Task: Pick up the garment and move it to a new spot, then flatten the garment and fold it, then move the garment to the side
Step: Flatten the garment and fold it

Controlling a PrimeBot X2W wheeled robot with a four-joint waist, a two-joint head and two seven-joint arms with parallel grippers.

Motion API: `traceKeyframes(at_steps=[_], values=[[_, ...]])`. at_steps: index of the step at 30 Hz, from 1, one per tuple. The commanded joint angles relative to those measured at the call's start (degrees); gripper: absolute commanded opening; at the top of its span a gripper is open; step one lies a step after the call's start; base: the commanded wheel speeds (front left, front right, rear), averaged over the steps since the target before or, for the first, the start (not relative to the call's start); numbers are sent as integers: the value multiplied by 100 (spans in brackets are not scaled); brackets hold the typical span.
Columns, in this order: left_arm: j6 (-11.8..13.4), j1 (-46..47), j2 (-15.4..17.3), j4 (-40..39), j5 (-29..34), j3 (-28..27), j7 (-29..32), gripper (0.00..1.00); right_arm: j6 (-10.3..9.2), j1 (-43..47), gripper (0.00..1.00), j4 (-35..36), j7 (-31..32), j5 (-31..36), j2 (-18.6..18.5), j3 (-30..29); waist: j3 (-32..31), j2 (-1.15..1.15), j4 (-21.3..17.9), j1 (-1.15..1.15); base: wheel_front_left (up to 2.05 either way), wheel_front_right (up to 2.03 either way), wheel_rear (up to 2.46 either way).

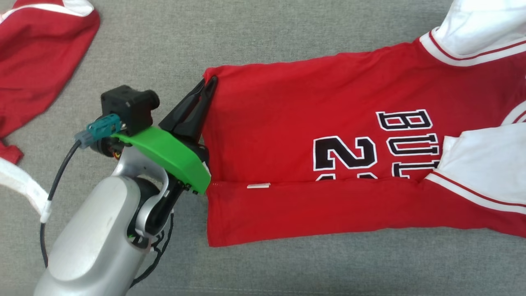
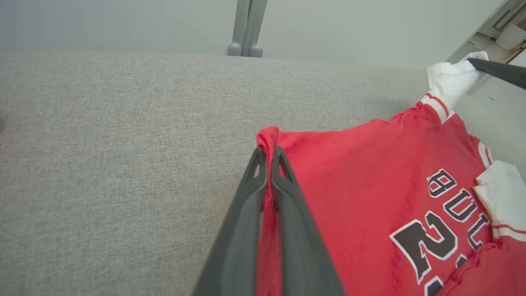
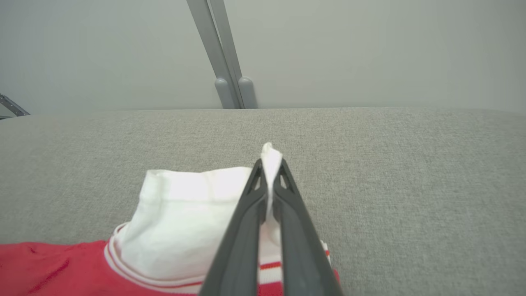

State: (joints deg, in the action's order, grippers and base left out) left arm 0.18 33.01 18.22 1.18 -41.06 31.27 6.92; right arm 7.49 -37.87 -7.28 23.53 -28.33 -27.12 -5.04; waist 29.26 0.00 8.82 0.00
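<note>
At jersey (image 3: 181, 222) sleeve, right pincer (image 3: 269, 164) clamped

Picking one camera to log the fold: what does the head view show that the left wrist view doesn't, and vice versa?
Head view: a second red garment at far left, and the arm's green cover. Left wrist view: a grey post beyond the surface, and the right gripper pinching the white sleeve. Both: the left gripper shut on the jersey corner, plus its printed number.
</note>
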Motion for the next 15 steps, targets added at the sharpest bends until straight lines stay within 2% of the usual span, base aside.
traceKeyframes(at_steps=[1, 8, 15], values=[[82, -155, 105, -128, -16, -55, -6, 0, 0, 288, 0, 265, -34, -122, 16, -88, -217, 0, -217, 0, 0, 0, 0], [453, -936, 455, -858, -30, -236, -79, 0, 0, 1750, 0, 1510, -95, -472, 455, -516, -343, 0, -566, 0, 0, 0, 0], [757, -1650, 744, -1354, -84, -415, -134, 0, 0, 2598, 0, 1909, -169, -520, 983, -363, -233, 0, -857, 0, 0, 0, 0]])
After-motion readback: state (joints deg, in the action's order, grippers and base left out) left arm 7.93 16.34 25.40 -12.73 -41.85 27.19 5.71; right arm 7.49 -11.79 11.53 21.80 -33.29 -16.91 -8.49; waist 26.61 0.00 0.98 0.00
